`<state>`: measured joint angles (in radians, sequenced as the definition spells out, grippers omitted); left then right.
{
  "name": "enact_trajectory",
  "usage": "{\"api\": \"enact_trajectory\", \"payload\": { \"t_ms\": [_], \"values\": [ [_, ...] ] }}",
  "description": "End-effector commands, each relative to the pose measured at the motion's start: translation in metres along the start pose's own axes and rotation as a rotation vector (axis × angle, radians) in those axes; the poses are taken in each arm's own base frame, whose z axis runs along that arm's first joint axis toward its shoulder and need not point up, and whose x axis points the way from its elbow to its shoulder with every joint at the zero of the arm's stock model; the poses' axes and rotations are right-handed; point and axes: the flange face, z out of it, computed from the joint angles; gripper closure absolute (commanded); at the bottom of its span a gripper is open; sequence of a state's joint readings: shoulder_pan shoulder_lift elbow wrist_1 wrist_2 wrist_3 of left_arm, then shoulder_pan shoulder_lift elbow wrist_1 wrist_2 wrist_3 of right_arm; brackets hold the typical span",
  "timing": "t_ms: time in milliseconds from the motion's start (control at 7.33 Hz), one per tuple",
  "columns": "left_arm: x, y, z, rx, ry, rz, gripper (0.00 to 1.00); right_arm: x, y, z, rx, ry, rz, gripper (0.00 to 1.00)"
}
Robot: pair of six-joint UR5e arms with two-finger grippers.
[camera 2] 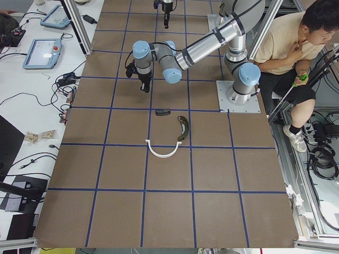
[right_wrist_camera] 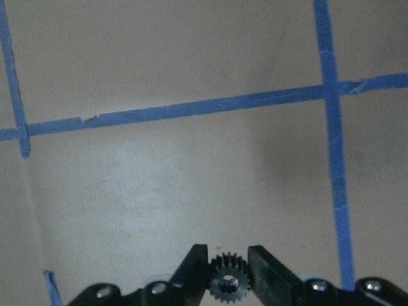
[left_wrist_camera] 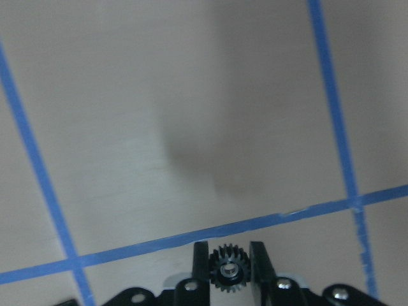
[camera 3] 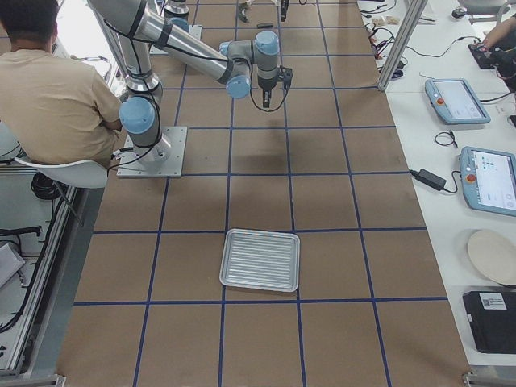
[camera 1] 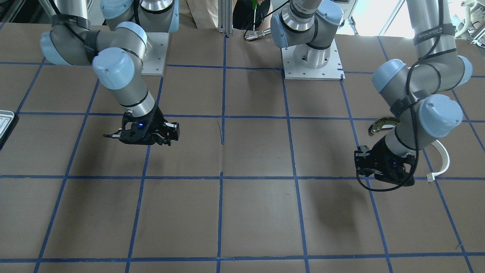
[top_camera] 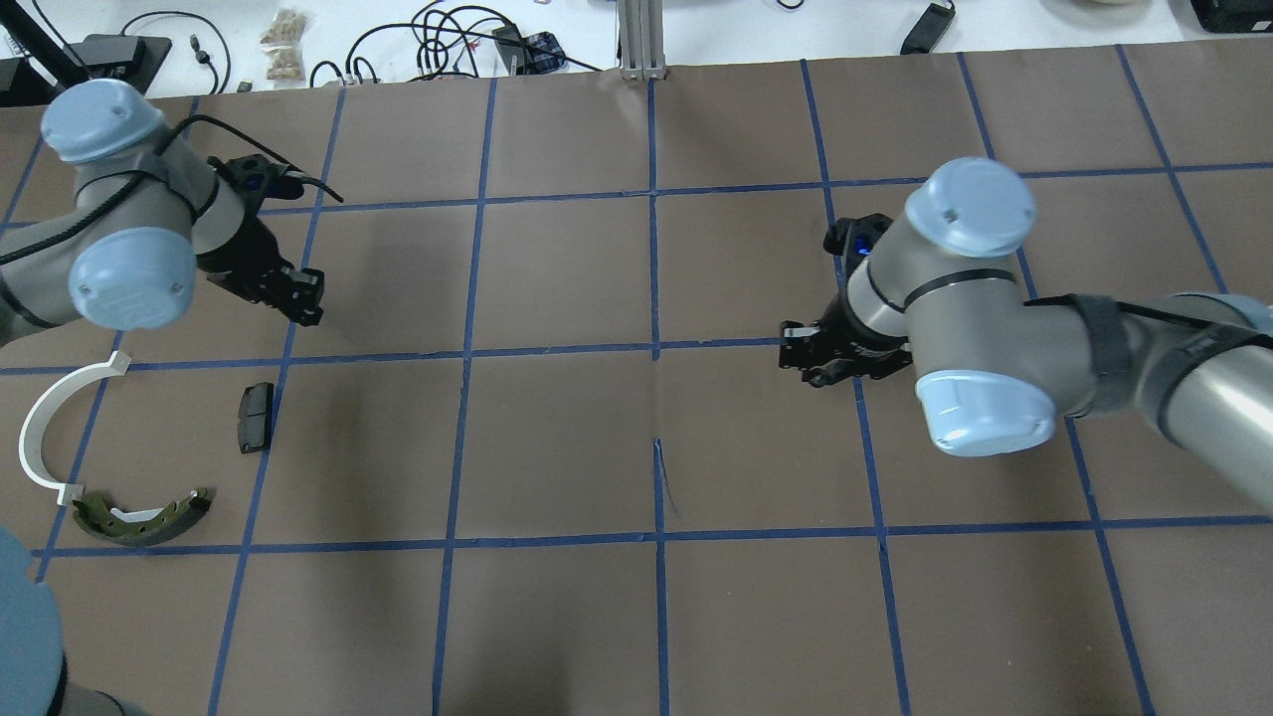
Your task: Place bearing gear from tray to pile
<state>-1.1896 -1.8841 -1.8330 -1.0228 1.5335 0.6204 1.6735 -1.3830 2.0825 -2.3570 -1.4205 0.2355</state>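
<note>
Bearing gear (left_wrist_camera: 229, 273) in left gripper (left_wrist_camera: 229, 252), second gear (right_wrist_camera: 227, 280) in right gripper (right_wrist_camera: 227, 255), hovering

Four fixed cameras share the table (top_camera: 557, 447); wrist cameras look close, seemingly downward.

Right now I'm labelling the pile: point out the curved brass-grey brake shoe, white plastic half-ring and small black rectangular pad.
brake shoe (top_camera: 139, 534), overhead view, middle of its curve.
half-ring (top_camera: 28, 433), overhead view, middle of the arc.
black pad (top_camera: 255, 417), overhead view, centre of its face.
</note>
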Motion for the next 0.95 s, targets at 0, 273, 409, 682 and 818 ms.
{"api": "enact_trajectory", "payload": {
  "t_ms": [0,273,409,682,818],
  "values": [
    [-0.088,0.044,0.009,-0.024,-0.01,-0.004,0.99,-0.096,-0.013,0.044,0.056,0.016,0.006,1.0],
    [-0.111,0.073,0.035,-0.038,0.007,0.009,0.99,-0.16,-0.034,0.072,0.076,0.026,0.044,0.98],
    [-0.109,0.077,0.045,-0.02,-0.015,0.015,0.97,-0.159,-0.035,0.076,0.076,0.05,0.043,0.93],
    [-0.109,0.076,0.04,0.006,-0.039,0.018,0.28,-0.157,-0.033,0.08,0.044,0.069,0.039,0.01],
    [-0.101,0.073,0.026,0.016,-0.051,0.027,0.24,-0.159,-0.038,0.073,0.055,0.061,0.04,0.0]
  ]
}}
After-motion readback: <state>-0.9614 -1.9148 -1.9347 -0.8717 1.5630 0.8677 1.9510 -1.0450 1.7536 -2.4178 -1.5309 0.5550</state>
